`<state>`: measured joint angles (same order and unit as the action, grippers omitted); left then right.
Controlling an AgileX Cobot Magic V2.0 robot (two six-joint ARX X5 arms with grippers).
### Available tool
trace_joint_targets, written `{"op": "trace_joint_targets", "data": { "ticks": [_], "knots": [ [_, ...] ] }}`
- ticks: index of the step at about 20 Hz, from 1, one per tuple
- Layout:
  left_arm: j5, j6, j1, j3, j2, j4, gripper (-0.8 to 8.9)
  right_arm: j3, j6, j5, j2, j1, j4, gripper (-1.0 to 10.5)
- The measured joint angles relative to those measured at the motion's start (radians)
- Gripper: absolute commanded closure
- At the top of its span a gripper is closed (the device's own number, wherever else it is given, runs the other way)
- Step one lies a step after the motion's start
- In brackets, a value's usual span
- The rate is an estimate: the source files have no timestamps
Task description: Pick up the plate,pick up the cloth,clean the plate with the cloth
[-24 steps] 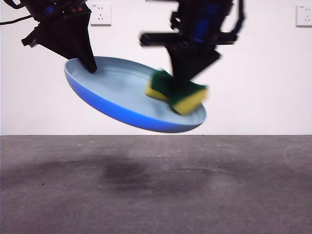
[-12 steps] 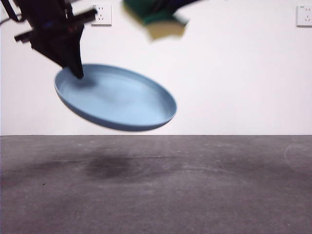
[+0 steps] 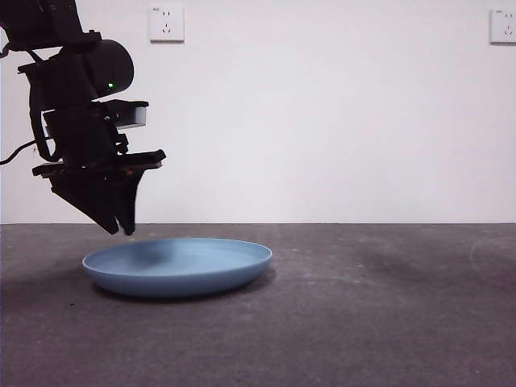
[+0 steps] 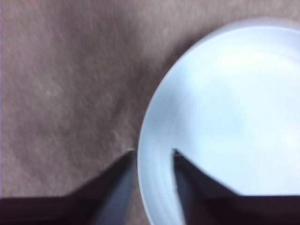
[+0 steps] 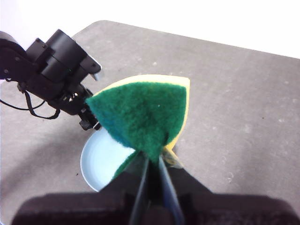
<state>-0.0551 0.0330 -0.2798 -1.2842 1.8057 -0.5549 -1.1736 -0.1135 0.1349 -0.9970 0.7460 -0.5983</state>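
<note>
The light-blue plate [image 3: 177, 266] lies flat on the grey table, left of the middle. My left gripper [image 3: 122, 230] hangs just above its left rim. In the left wrist view the jaws of this gripper [image 4: 152, 152] stand open on either side of the rim of the plate [image 4: 225, 108], without pinching it. My right gripper [image 5: 152, 161] is high above the table and out of the front view. It is shut on the cloth [image 5: 145, 112], a yellow sponge folded with its green face towards the camera. Below it show the plate [image 5: 101, 161] and the left arm [image 5: 51, 70].
Two wall sockets [image 3: 166, 24] [image 3: 503, 26] sit on the white wall behind the table. The grey tabletop [image 3: 371, 314] stretches to the right of the plate. The table's far edge [image 5: 197, 37] meets the white wall.
The plate went from tilted in the air, held by the left gripper, down to lying flat on the table. The left gripper let go of its rim. The cloth rose out of the front view.
</note>
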Motion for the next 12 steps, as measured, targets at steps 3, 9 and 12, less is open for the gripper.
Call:
{"op": "trace_joint_targets", "data": {
  "ticks": [3,9,12],
  "knots": [
    [-0.051,-0.019,-0.006,0.0,-0.009,0.015,2.46,0.0,-0.015,0.0,-0.064,-0.015,-0.001,9.6],
    [-0.027,-0.046,-0.08,0.0,-0.328,0.151,2.51,0.0,-0.022,-0.063,-0.312,-0.13,-0.009,9.6],
    [0.0,-0.071,-0.095,-0.003,-0.499,0.186,2.51,0.0,-0.022,-0.186,-0.463,-0.248,0.01,9.6]
  ]
}}
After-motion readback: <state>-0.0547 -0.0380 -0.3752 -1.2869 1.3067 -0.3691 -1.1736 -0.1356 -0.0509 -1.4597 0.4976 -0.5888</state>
